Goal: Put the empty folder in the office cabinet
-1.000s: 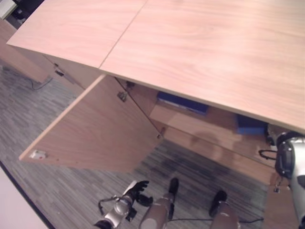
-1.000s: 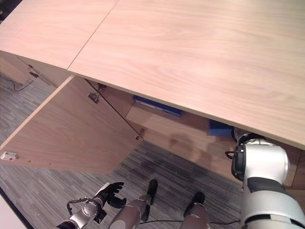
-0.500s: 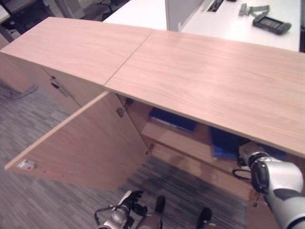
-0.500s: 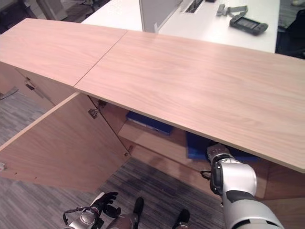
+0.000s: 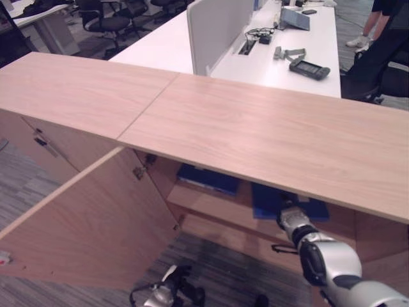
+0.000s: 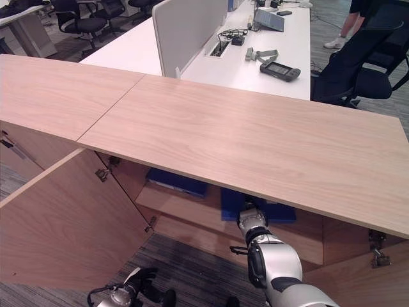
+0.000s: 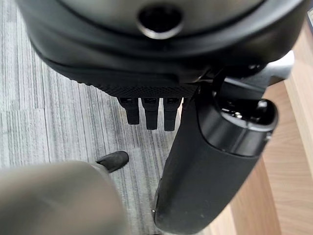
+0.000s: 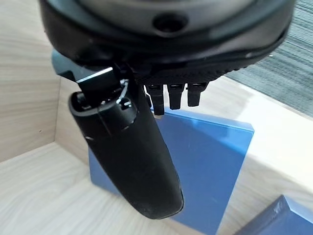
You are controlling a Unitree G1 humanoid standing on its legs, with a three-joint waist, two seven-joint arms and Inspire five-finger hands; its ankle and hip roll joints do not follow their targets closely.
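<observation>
Starting closest in: the left hand (image 7: 161, 73) is hanging low over the grey carpet (image 7: 58, 112) in front of the cabinet door (image 5: 89, 224), fingers loosely straight and holding nothing. It's well away from the action.

The right hand (image 8: 146, 93) is the one that matters. Its arm reaches in under the wooden cabinet top (image 5: 255, 128), and its wrist view shows the blue folder (image 8: 205, 166) lying flat on the shelf (image 8: 44, 196) inside the office cabinet. The fingers are relaxed and not wrapped around anything, with the thumb sticking out over the folder; I can't tell if it actually touches the cover. So the folder sits just past and under the fingertips, long side running away from the hand toward the back of the shelf. I'd guess the folder is basically placed, but the next move is closing the hand to grasp it.

A second blue folder (image 5: 208, 179) lies on the shelf further left. Beyond the cabinet there's a white desk (image 6: 211, 57) with a divider panel (image 6: 188, 29), and a person (image 6: 370, 38) by an office chair.
</observation>
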